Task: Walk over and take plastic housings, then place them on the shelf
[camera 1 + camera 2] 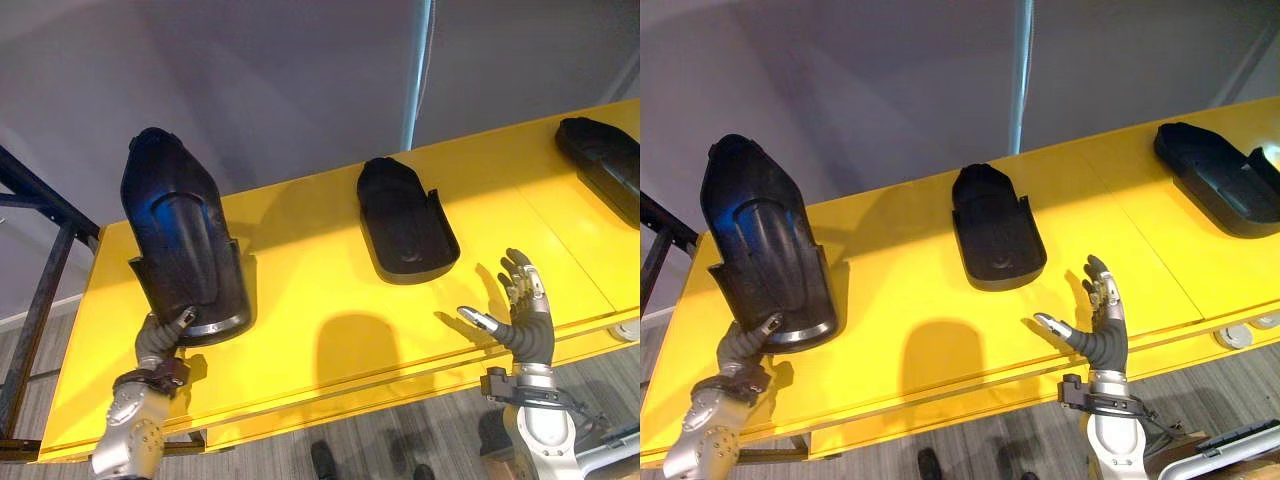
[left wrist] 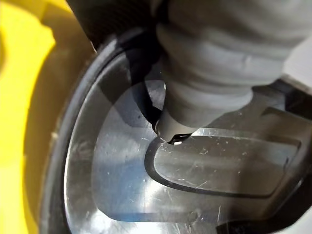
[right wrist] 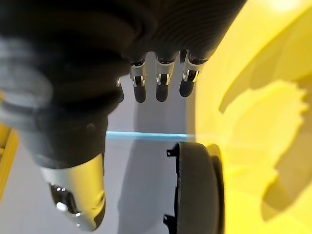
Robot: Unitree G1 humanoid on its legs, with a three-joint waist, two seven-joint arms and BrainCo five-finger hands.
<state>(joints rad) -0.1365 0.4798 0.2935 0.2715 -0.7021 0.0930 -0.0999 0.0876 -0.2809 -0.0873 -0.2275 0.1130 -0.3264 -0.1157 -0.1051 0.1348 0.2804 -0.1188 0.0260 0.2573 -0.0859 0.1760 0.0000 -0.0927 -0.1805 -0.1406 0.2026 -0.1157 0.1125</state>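
My left arm comes up from the lower left, forearm near vertical, wrist under its dark ribbed cover. The left hand (image 1: 158, 340) grips the bottom edge of a black housing (image 1: 180, 220), thumb pressed on its front face and fingers hidden behind it. My right arm stands upright at the lower right. The right hand (image 1: 527, 315) is raised, fingers straight and pointing up, thumb spread out toward the left.
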